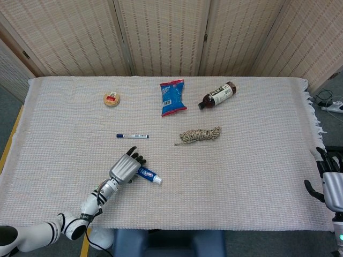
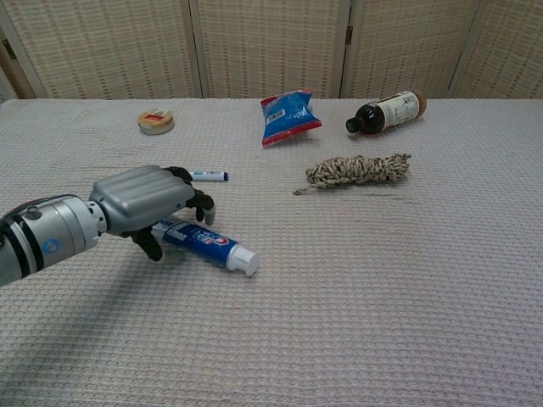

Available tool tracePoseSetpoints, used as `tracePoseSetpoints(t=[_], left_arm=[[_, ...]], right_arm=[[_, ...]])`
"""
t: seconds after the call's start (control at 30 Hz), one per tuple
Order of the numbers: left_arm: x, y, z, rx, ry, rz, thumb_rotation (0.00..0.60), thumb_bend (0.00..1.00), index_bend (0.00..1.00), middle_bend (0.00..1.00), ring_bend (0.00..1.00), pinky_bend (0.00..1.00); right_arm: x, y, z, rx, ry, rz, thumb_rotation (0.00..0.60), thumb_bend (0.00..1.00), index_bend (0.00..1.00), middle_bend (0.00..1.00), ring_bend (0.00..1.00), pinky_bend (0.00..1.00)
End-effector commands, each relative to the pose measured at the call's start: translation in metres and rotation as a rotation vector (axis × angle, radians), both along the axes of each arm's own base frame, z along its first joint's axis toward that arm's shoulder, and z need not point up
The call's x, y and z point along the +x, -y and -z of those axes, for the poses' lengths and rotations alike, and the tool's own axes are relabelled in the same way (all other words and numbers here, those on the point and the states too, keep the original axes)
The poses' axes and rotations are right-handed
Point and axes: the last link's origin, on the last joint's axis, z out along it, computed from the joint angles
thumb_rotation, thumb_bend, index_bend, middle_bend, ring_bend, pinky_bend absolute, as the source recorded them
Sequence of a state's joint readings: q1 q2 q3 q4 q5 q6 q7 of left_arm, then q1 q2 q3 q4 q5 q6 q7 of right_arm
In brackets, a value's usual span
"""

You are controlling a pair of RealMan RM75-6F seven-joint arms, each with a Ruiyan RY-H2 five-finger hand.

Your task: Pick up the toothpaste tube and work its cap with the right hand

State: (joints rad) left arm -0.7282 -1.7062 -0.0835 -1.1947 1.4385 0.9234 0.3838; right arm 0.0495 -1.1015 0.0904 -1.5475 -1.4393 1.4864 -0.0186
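The toothpaste tube (image 1: 149, 175) (image 2: 206, 244) lies flat on the cloth at the front left, its white cap (image 2: 246, 261) pointing right and toward me. My left hand (image 1: 124, 168) (image 2: 146, 200) hovers cupped over the tube's tail end. Its fingers sit on the far side and its thumb on the near side, not clamped together. That tail end is hidden under the palm. My right hand (image 1: 331, 188) hangs beyond the table's right edge, fingers apart and holding nothing; only the head view shows it.
A blue marker (image 1: 132, 136) (image 2: 208, 175) lies just beyond the left hand. A twine bundle (image 1: 200, 135) sits mid-table. At the back are a blue snack bag (image 1: 172, 97), a brown bottle (image 1: 217, 95) and a round tape roll (image 1: 111, 99).
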Motion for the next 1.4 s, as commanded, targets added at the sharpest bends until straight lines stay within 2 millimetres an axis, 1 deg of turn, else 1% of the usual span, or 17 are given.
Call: tracePoseSetpoints(t=[0.03,0.13,0.23,0.3,0.33,0.4,0.47,0.5,0.6,0.73,0.83,0.97,1.1,1.13,1.23,1.3,1.4], left_arm=[[-0.001,-0.001,0.000,0.005,0.001,-0.001,0.600,0.32,0.41,0.43,0.35,0.17],[-0.002,-0.002,0.001,0.004,0.008,-0.003,0.600,0.32,0.45,0.47,0.38,0.20],[-0.003,-0.004,0.001,-0.001,0.042,-0.015,0.600,0.32,0.51,0.57,0.44,0.23],[-0.005,-0.007,-0.001,-0.014,0.113,-0.042,0.600,0.39,0.59,0.68,0.53,0.30],[-0.008,-0.008,-0.004,-0.018,0.134,-0.048,0.600,0.43,0.62,0.70,0.55,0.33],[-0.012,-0.010,-0.011,-0.012,0.166,-0.042,0.600,0.50,0.67,0.73,0.58,0.35],[-0.015,-0.011,-0.019,-0.002,0.203,-0.035,0.600,0.55,0.70,0.75,0.59,0.36],[-0.017,-0.012,-0.023,0.000,0.219,-0.035,0.600,0.57,0.71,0.76,0.60,0.36],[-0.016,-0.011,-0.037,-0.008,0.289,-0.051,0.600,0.58,0.72,0.77,0.61,0.37],[-0.007,-0.008,-0.058,-0.024,0.373,-0.050,0.600,0.59,0.73,0.78,0.62,0.37],[0.004,-0.005,-0.074,-0.022,0.412,-0.039,0.600,0.59,0.73,0.78,0.63,0.37],[0.021,0.004,-0.090,-0.035,0.468,-0.034,0.600,0.59,0.74,0.79,0.63,0.36],[0.035,0.013,-0.098,-0.074,0.496,-0.043,0.600,0.59,0.75,0.80,0.64,0.36],[0.039,0.014,-0.100,-0.090,0.513,-0.061,0.600,0.59,0.75,0.80,0.64,0.35],[0.048,0.015,-0.105,-0.090,0.522,-0.061,0.600,0.59,0.75,0.80,0.65,0.35],[0.053,0.017,-0.107,-0.085,0.519,-0.055,0.600,0.59,0.76,0.81,0.65,0.35],[0.061,0.019,-0.107,-0.098,0.523,-0.066,0.600,0.59,0.76,0.81,0.65,0.35]], right_arm=[[0.000,0.000,0.000,0.001,0.000,0.002,0.600,0.38,0.00,0.11,0.17,0.03],[0.000,0.001,0.001,0.003,0.000,0.001,0.600,0.38,0.00,0.11,0.17,0.03],[0.001,0.002,0.002,0.004,0.003,-0.001,0.600,0.38,0.00,0.11,0.17,0.03],[0.002,0.002,0.002,0.006,0.005,-0.008,0.600,0.38,0.00,0.11,0.17,0.03],[0.003,0.002,0.002,0.005,0.005,-0.013,0.600,0.38,0.00,0.11,0.17,0.03],[0.005,0.002,0.001,0.005,0.003,-0.021,0.600,0.38,0.00,0.11,0.17,0.03],[0.008,0.004,0.001,0.009,-0.001,-0.037,0.600,0.38,0.00,0.11,0.17,0.03],[0.010,0.005,0.002,0.014,-0.002,-0.046,0.600,0.38,0.00,0.11,0.17,0.03],[0.021,0.009,0.005,0.046,0.016,-0.084,0.600,0.38,0.00,0.11,0.17,0.03],[0.044,0.019,0.008,0.092,0.034,-0.180,0.600,0.38,0.00,0.10,0.17,0.03],[0.070,0.027,0.014,0.137,0.069,-0.259,0.600,0.38,0.00,0.09,0.14,0.03],[0.115,0.038,0.024,0.194,0.095,-0.392,0.600,0.38,0.00,0.05,0.09,0.03],[0.155,0.049,0.037,0.236,0.122,-0.509,0.600,0.38,0.00,0.04,0.08,0.03],[0.167,0.052,0.042,0.245,0.129,-0.544,0.600,0.38,0.00,0.04,0.08,0.03],[0.192,0.058,0.054,0.263,0.150,-0.617,0.600,0.38,0.00,0.04,0.08,0.03],[0.205,0.063,0.061,0.276,0.167,-0.645,0.600,0.38,0.00,0.03,0.07,0.03],[0.223,0.068,0.072,0.287,0.193,-0.676,0.600,0.38,0.00,0.01,0.02,0.03]])
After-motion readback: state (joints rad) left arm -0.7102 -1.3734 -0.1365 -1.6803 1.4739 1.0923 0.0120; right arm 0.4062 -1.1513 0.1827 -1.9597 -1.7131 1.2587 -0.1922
